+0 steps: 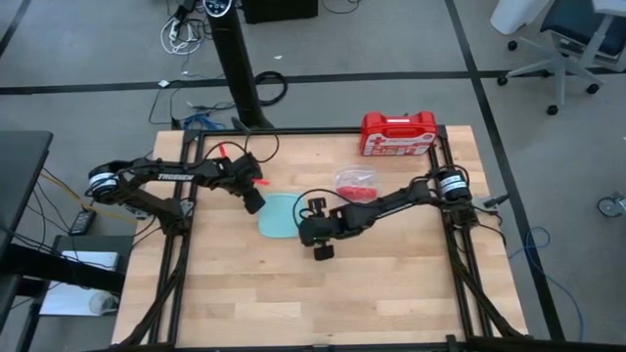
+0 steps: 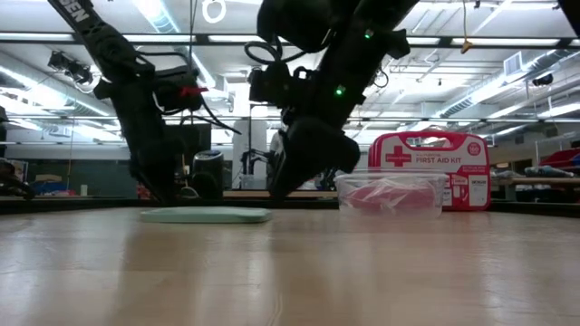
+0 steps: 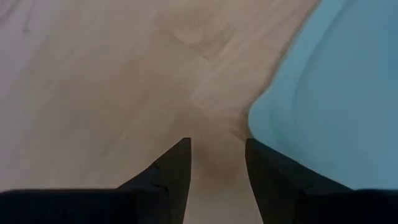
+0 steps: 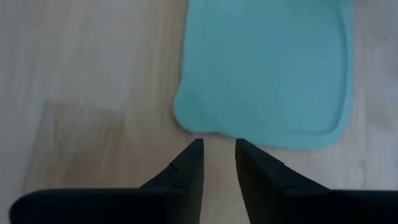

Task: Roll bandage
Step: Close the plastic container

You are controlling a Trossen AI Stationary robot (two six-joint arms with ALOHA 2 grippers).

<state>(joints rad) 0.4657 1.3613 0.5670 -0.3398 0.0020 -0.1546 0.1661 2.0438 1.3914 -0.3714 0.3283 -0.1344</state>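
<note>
On the light wooden table [image 1: 391, 293] lies a flat pale blue square plastic lid [image 1: 279, 215], between the two arms. Behind it, near the far edge, stands a hard red plastic first-aid case with a white label [image 1: 398, 134]. Between the case and the right arm stands a clear plastic container [image 1: 355, 183], and the bright red soft bandage [image 1: 357, 191] is inside it, not rolled out on the table.

The right gripper [image 1: 321, 251] is at the near right corner of the blue lid, low over the wood. The bandage is behind it and to its right, apart from it, with the arm's own body lying between them. Its two dark fingers [image 4: 186, 171] stand close together with a narrow gap, and nothing is between them.

The left gripper [image 1: 254, 203] is at the left edge of the blue lid. Its fingers [image 3: 174, 168] are somewhat apart, wider than the right ones, and empty; bare wood shows in the gap and one finger overlaps the lid's edge.

The low view alone shows that the lid [image 2: 207, 215] is very flat and that the red cloth [image 2: 390, 196] sits inside the clear walls of the container [image 2: 391, 192], in front of the case [image 2: 428, 169]. The wrist views show neither bandage nor case, only wood and the blue lid [image 4: 267, 68].
</note>
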